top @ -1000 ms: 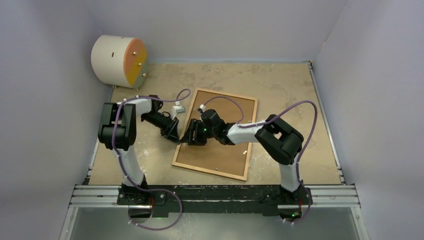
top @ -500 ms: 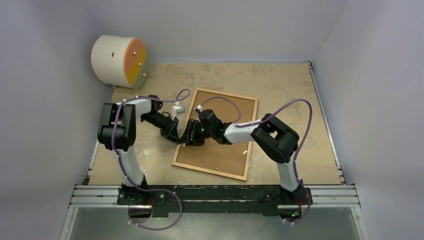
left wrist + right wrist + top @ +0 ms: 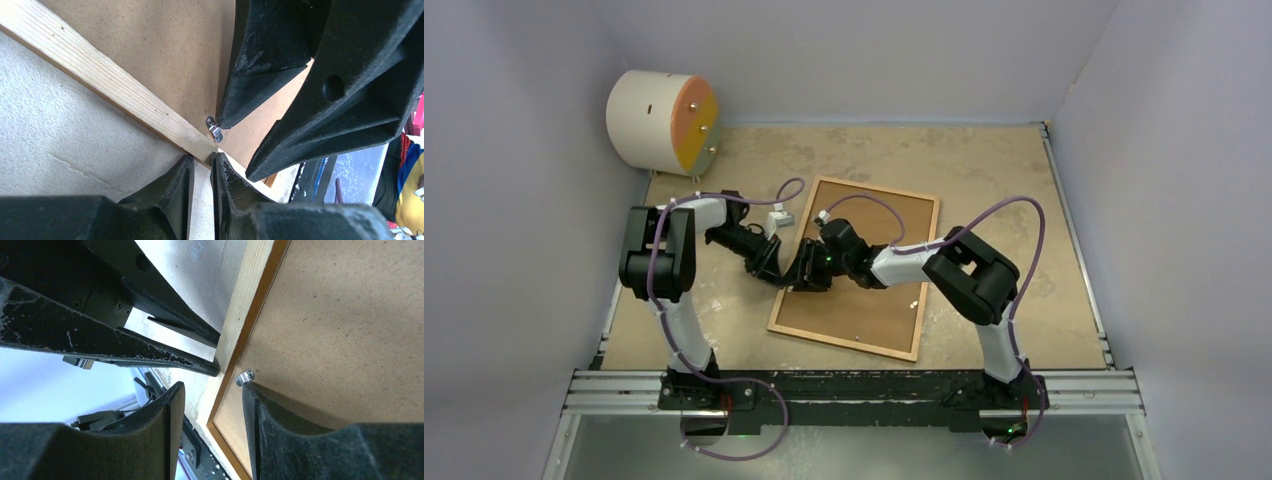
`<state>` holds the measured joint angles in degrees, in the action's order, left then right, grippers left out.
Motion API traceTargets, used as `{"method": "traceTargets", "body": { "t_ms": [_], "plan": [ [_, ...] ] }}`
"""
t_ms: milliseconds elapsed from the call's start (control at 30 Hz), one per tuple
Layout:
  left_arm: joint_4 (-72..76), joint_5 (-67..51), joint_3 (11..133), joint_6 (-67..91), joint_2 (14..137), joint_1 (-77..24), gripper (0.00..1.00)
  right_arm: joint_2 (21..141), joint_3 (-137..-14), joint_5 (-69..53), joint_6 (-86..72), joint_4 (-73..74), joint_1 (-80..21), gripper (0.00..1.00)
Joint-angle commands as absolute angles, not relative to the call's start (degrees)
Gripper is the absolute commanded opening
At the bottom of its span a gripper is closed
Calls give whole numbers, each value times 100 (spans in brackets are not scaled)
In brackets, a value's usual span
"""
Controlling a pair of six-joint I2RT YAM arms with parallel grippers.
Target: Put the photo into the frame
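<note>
My left pincer [image 3: 202, 175] is nearly clenched over the rail of the frame [image 3: 854, 267]; my right pincer [image 3: 212, 395] is released, one finger touching a metal clip [image 3: 244, 376]. The frame lies back-up on the surface [image 3: 984, 170].

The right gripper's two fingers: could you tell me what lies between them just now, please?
In the right wrist view, the frame's pale wooden rail runs between the right gripper fingers, with a small metal clip beside one fingertip.

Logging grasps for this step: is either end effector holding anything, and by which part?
Only the left grips anything. The left end effector, nearly closed, grips the frame rail's edge; the right end effector straddles that rail by a metal clip.
</note>
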<state>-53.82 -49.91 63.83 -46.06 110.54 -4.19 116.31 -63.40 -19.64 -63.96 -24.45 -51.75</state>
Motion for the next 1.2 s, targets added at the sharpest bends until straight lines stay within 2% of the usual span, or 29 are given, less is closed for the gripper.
{"method": "traceTargets", "body": {
  "t_ms": [0,367,600,700,833,933,1100,1167],
  "plan": [
    [-4868,-4255,6100,-5124,11232,-492,17,11820,-6460,-1755,-6506,-2605,-5221,48],
    [-4935,-4264,6100,-5210,11257,-492,16,11790,-6404,-1381,-6756,-2901,-5236,47],
    [-4994,-4258,6092,-5293,11222,-492,16,11498,-5947,-1086,-6919,-3265,-5319,47],
    [-5012,-4236,6086,-5332,11199,-492,16,11279,-5772,-1191,-6922,-3199,-5320,48],
    [-5190,-4235,6270,-5353,11127,-452,17,10882,-5743,-1021,-6703,-2934,-5238,55],
    [-5257,-4297,6535,-5271,11047,-365,23,10618,-5660,-914,-6518,-2755,-5004,61],
    [-5161,-4496,7295,-4722,11281,-326,47,10453,-5740,-889,-6127,-2485,-4409,62],
    [-5010,-4570,7682,-4360,11560,-332,51,10527,-5992,-878,-5902,-2236,-4198,61]
  ]
}}
